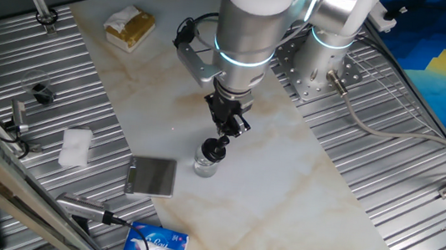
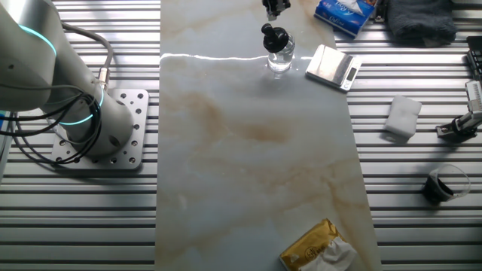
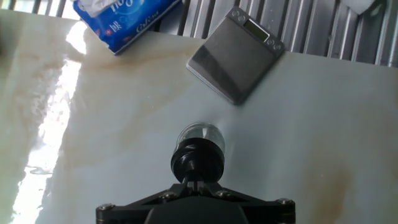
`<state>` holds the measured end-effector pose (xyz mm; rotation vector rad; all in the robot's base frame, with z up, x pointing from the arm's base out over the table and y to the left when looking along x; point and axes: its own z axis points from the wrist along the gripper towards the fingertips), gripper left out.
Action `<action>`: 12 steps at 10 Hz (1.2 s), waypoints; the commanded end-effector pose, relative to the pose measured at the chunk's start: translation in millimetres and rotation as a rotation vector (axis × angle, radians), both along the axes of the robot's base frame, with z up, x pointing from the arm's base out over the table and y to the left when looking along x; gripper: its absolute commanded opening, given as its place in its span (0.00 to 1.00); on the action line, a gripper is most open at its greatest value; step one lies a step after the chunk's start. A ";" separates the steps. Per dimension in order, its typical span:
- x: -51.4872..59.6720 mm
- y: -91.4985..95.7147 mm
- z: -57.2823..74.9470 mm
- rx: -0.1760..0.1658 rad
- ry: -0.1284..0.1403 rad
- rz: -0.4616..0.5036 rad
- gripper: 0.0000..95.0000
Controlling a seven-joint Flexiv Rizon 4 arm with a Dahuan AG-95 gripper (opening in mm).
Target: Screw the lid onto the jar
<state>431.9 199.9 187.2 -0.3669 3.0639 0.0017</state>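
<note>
Hand view shows the gripper (image 3: pixel 198 182) closed above the black lid (image 3: pixel 198 160), which sits over the glass jar (image 3: pixel 200 135) near a grey scale (image 3: pixel 235 61)

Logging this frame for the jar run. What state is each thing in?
lid: sitting on top of the jar mouth, below the end effector.
jar: upright on the table, lid on top.
end effector: just above the lid; it grips nothing.
grey scale: flat beside the jar, apart from it.
</note>
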 end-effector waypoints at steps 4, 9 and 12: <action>-2.2 -1.7 -0.3 0.002 -0.002 -0.005 0.00; -2.3 -1.9 -0.2 0.007 0.000 -0.002 0.00; -2.3 -1.9 -0.2 0.006 0.005 0.032 0.00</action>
